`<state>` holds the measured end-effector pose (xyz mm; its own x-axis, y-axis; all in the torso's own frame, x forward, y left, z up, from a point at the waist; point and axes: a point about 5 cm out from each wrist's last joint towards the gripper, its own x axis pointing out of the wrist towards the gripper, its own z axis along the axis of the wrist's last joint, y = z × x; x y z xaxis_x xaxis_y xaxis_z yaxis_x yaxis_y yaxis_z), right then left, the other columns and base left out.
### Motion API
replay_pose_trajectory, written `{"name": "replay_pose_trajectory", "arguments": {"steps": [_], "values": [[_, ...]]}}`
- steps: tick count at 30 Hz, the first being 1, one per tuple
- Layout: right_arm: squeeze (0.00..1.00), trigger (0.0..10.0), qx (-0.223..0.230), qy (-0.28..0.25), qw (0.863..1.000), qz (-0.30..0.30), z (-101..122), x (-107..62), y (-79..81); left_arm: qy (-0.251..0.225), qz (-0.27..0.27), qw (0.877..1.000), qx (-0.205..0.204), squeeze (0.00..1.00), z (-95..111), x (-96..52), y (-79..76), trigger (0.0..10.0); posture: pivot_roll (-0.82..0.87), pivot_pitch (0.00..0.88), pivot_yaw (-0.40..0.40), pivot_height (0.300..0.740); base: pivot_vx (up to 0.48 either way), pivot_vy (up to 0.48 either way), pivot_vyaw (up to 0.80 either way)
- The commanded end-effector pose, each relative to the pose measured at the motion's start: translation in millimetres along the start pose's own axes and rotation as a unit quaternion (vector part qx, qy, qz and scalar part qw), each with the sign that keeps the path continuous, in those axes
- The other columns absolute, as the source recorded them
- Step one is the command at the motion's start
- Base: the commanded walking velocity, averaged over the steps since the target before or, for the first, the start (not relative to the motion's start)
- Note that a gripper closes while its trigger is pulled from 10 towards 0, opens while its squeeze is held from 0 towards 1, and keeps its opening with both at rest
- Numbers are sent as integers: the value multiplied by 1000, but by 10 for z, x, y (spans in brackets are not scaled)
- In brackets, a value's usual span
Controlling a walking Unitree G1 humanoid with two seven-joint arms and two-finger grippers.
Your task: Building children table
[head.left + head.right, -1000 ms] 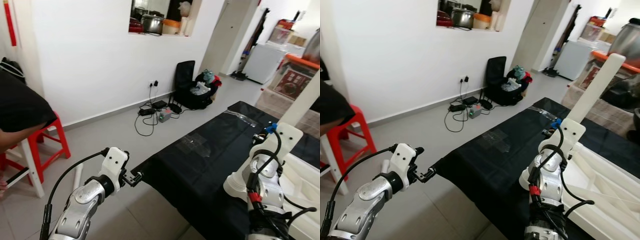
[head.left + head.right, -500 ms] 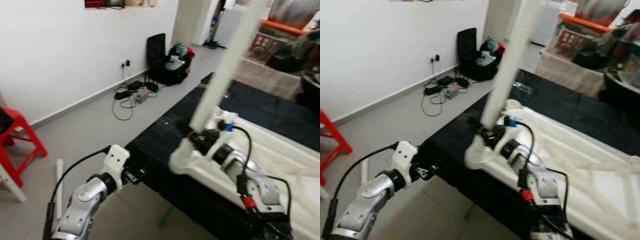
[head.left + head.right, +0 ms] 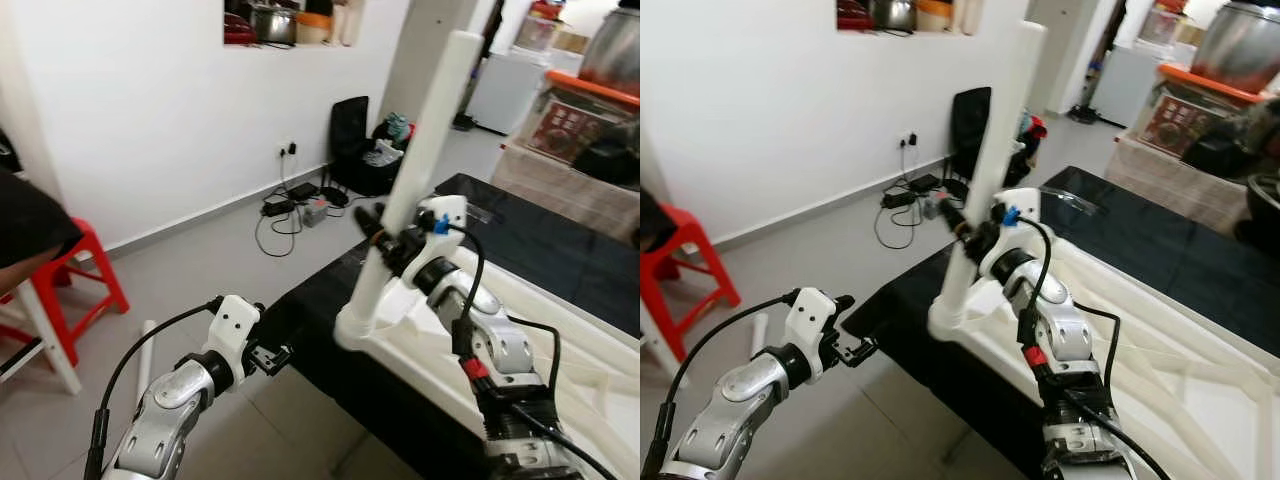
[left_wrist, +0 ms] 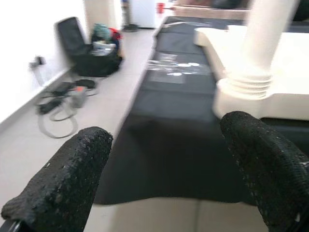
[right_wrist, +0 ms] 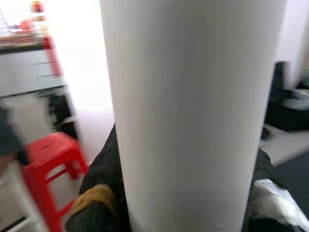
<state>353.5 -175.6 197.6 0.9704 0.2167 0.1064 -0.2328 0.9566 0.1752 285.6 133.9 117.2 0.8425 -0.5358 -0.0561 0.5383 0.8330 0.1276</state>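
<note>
A white table top (image 3: 560, 370) lies upside down on a black sheet (image 3: 530, 245) over a raised table. One white leg (image 3: 420, 160) stands upright in its near left corner socket (image 3: 365, 325). My right gripper (image 3: 385, 238) is shut on that leg about halfway up; in the right wrist view the leg (image 5: 193, 111) sits between the black fingers (image 5: 104, 174). My left gripper (image 3: 275, 355) hangs open over the bare floor, left of the sheet's corner, holding nothing; its wrist view looks between two black pads (image 4: 72, 174) at the socket (image 4: 256, 92).
Another white leg (image 3: 143, 350) lies on the floor at the left. A red stool (image 3: 85, 270) and a person's dark sleeve (image 3: 30, 220) are at the far left. Cables (image 3: 290, 210) and a black bag (image 3: 370, 160) lie by the wall.
The camera swung about between frames. My right gripper has kept its hold on the white leg, which now stands in the corner socket. The left arm has barely moved.
</note>
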Motion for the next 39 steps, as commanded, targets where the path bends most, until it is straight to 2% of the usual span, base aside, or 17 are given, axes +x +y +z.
{"name": "replay_pose_trajectory", "arguments": {"steps": [1, 3, 6, 7, 8, 11, 12, 13, 16, 17, 21, 22, 28, 35, 36, 38, 39], "values": [[0, 0, 21, 93, 980, -174, -423, -256, -488, 5, -7, 1000, -2, 0, -20, 32, -45, 10000, 89, 0, -150, 740, 0, 0, 0], [0, 0, 20, 97, 972, -213, -457, -305, -570, 5, -7, 1000, -2, 0, -21, 37, -51, 10000, 89, 0, -150, 740, 0, 0, 0], [0, 0, 14, 115, 873, -474, -642, -807, -1094, 10, 0, 1000, -1, 0, -38, 55, -56, 10000, 83, 0, -151, 740, 0, 0, 0], [0, 0, 14, 115, 873, -474, -642, -807, -1094, 10, 0, 1000, -1, 0, -38, 55, -56, 10000, 83, 0, -151, 740, 0, 0, 0], [0, 0, 13, 121, 846, -520, -689, -928, -1165, 10, 2, 1000, -1, 0, -41, 58, -55, 10000, 83, 0, -151, 740, 0, 0, 0], [0, 0, 10, 124, 834, -537, -720, -965, -1165, 10, 3, 1000, -1, 0, -42, 59, -51, 10000, 80, 0, -150, 740, 0, 0, 0], [0, 2314, 10, 125, 834, -538, -737, -954, -1129, 11, 3, 1000, -1, 0, -43, 59, -49, 10000, 80, 0, -150, 740, 0, 0, 0], [0, 10000, 12, 123, 841, -527, -740, -904, -1068, 11, 4, 1000, 0, 0, -43, 60, -48, 10000, 80, 0, -150, 740, 0, 0, 0], [0, 10000, 40, 100, 891, -441, -682, -630, -848, 10, 5, 1000, 0, 0, -41, 66, -46, 10000, 79, 0, -150, 740, 0, 0, 0], [1000, 10000, 36, 68, 914, -398, -581, -522, -735, 10, 5, 1000, 0, 0, -40, 69, -46, 10000, 78, 0, -149, 740, 0, 0, 0], [1000, 10000, 74, 1, 970, -231, -321, -240, -335, 9, 5, 1000, 0, 0, -38, 71, -46, 10000, 81, 0, -153, 740, 0, 0, 0], [0, 10000, 98, -12, 987, -127, -218, -169, -139, 8, 5, 1000, -1, 0, -38, 69, -47, 10000, 81, 0, -152, 740, 0, 0, 0], [0, 10000, 89, -43, 978, 181, 141, -231, 355, 4, 0, 1000, -1, 0, -28, 74, -59, 10000, 86, 0, -155, 740, 0, 0, 0], [0, 10000, 61, -43, 970, 233, 234, -128, 401, 2, 1, 1000, 0, 0, -15, 74, -55, 10000, 99, 0, -164, 740, 0, 0, 0], [0, 4314, 41, -33, 979, 198, 157, -53, 348, 2, 2, 1000, 0, 0, -20, 65, -55, 10000, 105, 0, -170, 740, 0, 0, 0], [0, 4314, 11, -23, 985, 171, 85, -13, 309, 3, 3, 1000, 0, 0, -24, 58, -55, 10000, 105, 0, -170, 740, 0, 0, 0], [0, 0, 0, -9, 990, 138, 17, 7, 240, 4, 4, 1000, 0, 0, -28, 51, -57, 10000, 108, 0, -170, 740, 0, 0, 0]]}}
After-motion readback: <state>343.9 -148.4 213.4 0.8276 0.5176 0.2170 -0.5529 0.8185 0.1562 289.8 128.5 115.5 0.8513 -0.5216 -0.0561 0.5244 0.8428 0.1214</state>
